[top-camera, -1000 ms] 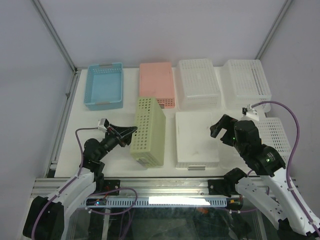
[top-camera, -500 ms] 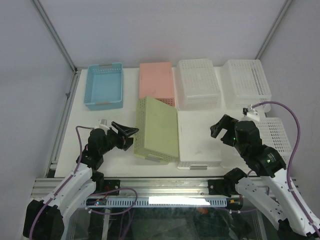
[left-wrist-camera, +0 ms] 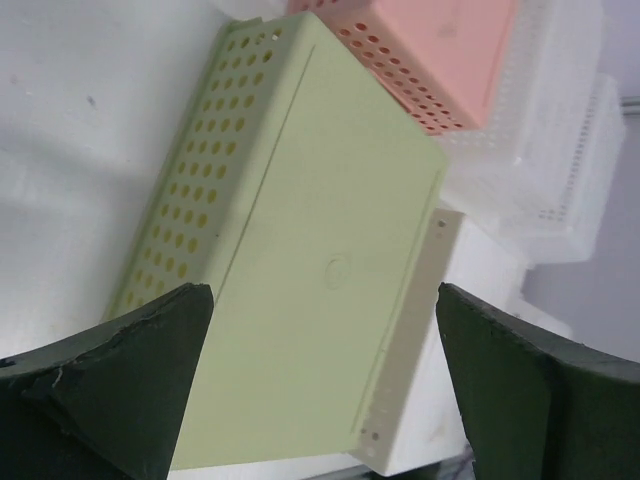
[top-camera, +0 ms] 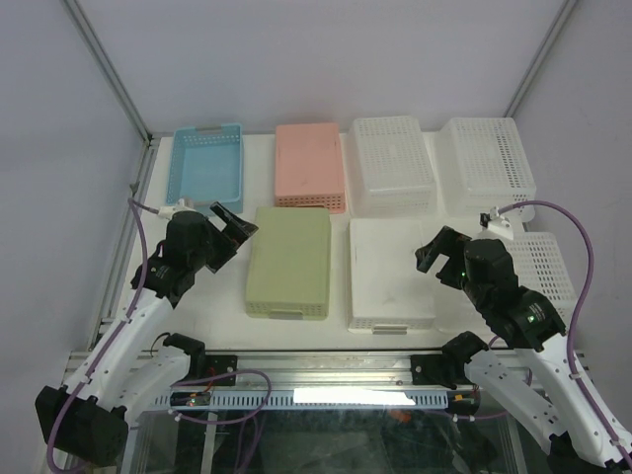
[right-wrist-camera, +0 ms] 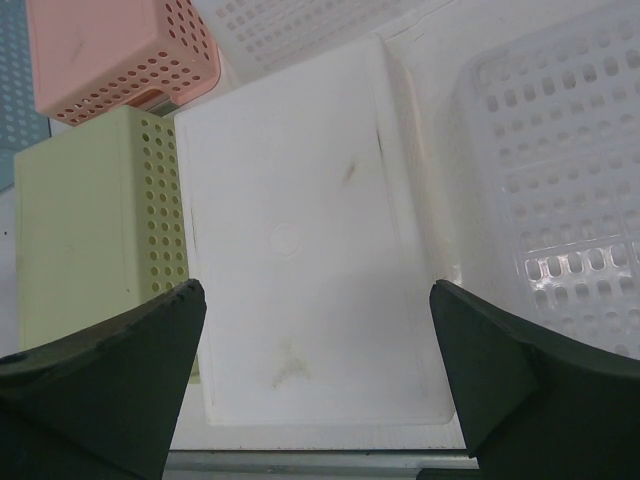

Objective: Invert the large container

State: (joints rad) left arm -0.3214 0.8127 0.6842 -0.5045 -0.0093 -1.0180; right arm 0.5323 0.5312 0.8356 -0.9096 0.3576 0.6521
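Note:
The large container (top-camera: 288,262) is pale green with perforated side walls. It lies flat on the table with its solid bottom facing up. In the left wrist view the large container (left-wrist-camera: 300,250) fills the space ahead of the fingers. My left gripper (top-camera: 232,225) is open just left of it and above it, touching nothing; the left gripper (left-wrist-camera: 322,295) has its fingers spread wide. My right gripper (top-camera: 432,252) hovers open over a white container (top-camera: 390,275) to the right. In the right wrist view the right gripper (right-wrist-camera: 318,290) is empty, and the large container (right-wrist-camera: 90,230) shows at the left.
A blue tray (top-camera: 205,170) stands open side up at the back left. A pink container (top-camera: 310,166) lies bottom up behind the green one. White perforated baskets (top-camera: 393,166) (top-camera: 486,163) fill the back right, and another white basket (top-camera: 543,267) sits by the right arm.
The green container tipped from standing on its long side to lying flat, bottom up. My left gripper opened, let it go and drew back to the left. The right arm stayed put.

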